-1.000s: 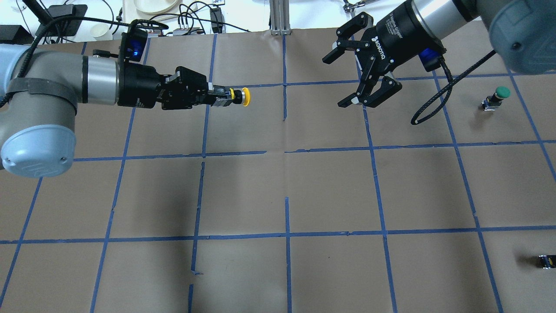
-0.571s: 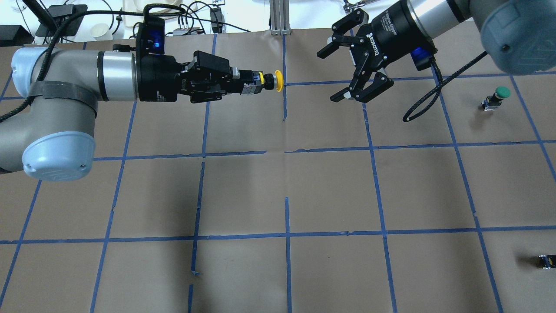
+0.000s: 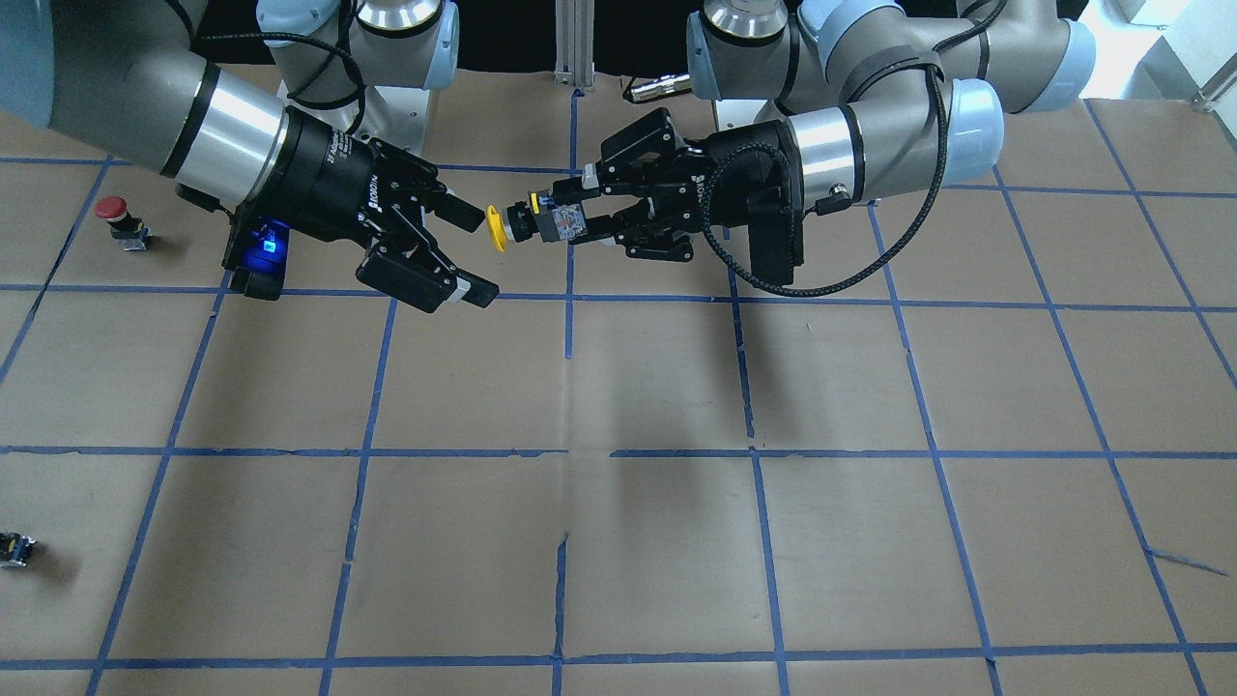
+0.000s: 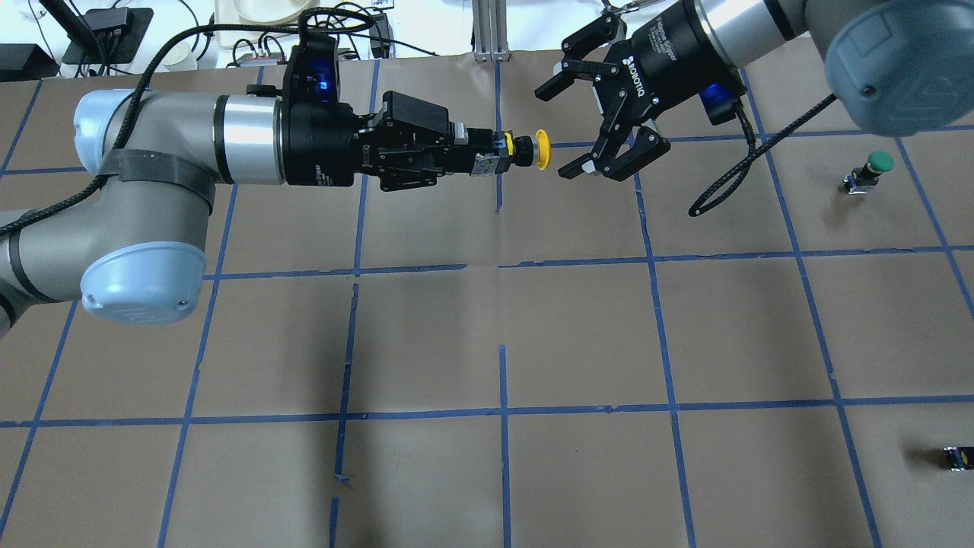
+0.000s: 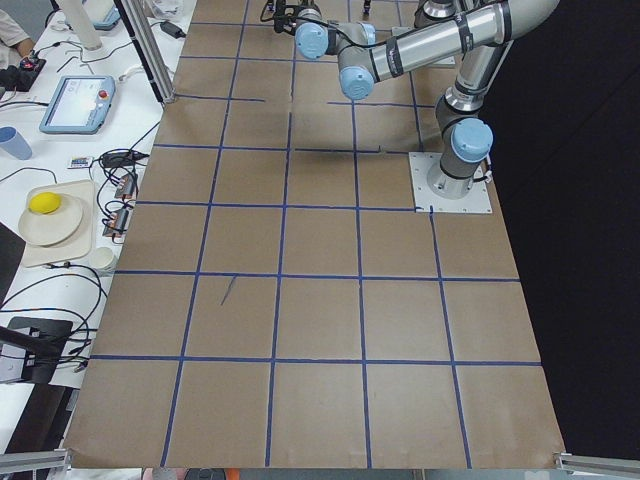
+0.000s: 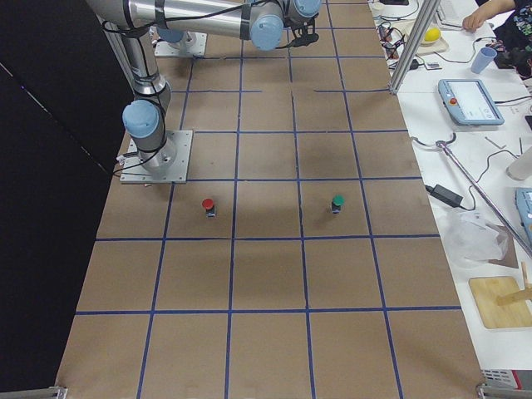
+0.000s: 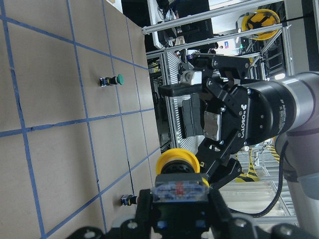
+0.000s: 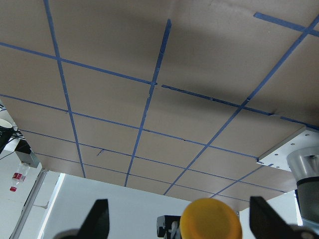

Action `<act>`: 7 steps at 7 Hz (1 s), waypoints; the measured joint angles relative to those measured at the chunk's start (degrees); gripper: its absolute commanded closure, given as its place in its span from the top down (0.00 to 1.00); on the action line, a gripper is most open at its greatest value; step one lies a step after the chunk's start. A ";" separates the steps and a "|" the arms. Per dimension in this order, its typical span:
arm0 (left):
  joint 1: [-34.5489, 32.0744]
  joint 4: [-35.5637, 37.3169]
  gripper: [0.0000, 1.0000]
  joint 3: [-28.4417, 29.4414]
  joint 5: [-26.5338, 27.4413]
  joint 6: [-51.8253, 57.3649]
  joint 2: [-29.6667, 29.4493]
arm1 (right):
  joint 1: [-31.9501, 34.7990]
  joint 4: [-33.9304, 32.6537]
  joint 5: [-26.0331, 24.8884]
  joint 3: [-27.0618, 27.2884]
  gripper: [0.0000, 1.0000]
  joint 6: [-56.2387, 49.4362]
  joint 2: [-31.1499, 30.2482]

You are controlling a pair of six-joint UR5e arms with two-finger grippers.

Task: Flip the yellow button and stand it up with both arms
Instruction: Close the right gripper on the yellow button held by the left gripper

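One yellow button [image 4: 522, 148] held above the table between two robot arms.
The left gripper [image 4: 487, 154] is clamped on its boxy body. Its cap points at the right gripper [image 4: 559, 131], whose fingers are spread wide just beside it. One red button [image 6: 208, 204] and one green button [image 6: 337, 202] stand on the table [image 4: 578, 335], well apart.

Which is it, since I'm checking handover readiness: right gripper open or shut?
Open. The right gripper has its fingers spread wide, facing the yellow button, which the left gripper grips.
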 measured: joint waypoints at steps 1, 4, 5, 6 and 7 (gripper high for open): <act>-0.02 0.17 0.00 0.20 -0.04 -0.05 -0.30 | 0.04 0.37 0.20 0.03 1.00 0.17 -0.10; 0.02 0.26 0.00 0.87 -0.07 -0.92 -0.51 | 0.10 2.77 0.35 0.17 1.00 0.25 -0.56; 0.02 0.28 0.00 1.08 -0.07 -1.33 -0.50 | 0.18 3.47 0.38 0.19 0.99 0.21 -0.81; 0.05 0.32 0.00 1.57 -0.05 -2.29 -0.53 | 0.27 3.91 0.42 0.19 0.99 0.17 -1.26; 0.08 0.34 0.00 2.10 -0.01 -3.57 -0.67 | 0.31 4.16 0.47 0.19 0.95 0.10 -1.67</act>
